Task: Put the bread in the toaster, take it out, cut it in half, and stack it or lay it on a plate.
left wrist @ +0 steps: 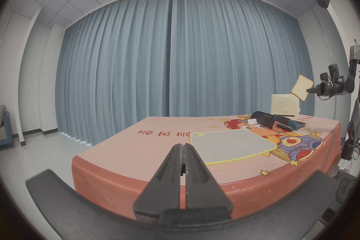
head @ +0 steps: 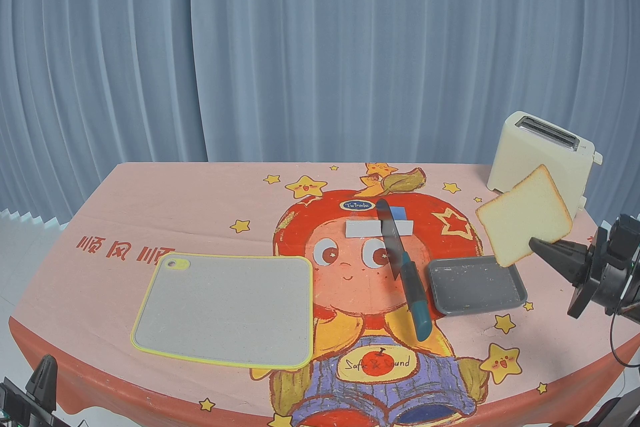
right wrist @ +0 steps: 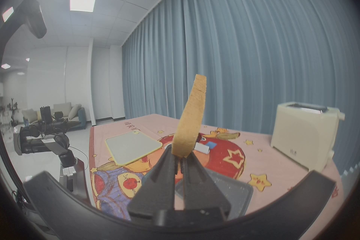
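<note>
My right gripper [head: 535, 243] is shut on a slice of bread [head: 525, 214], holding it by the middle of one edge in the air above the right side of the table, in front of the cream toaster [head: 541, 155]. In the right wrist view the bread [right wrist: 191, 115] stands edge-on in the right gripper [right wrist: 180, 155], with the toaster [right wrist: 305, 134] off to one side. A grey plate [head: 475, 283] lies below the bread. A knife [head: 404, 265] with a teal handle lies beside the plate. My left gripper [left wrist: 183, 148] is shut and empty, off the table's near left corner.
A grey cutting board [head: 227, 309] with a yellow rim lies on the left half of the pink printed tablecloth [head: 167, 208]. A small white and blue card [head: 377, 226] sits under the knife blade. Blue curtains hang behind the table.
</note>
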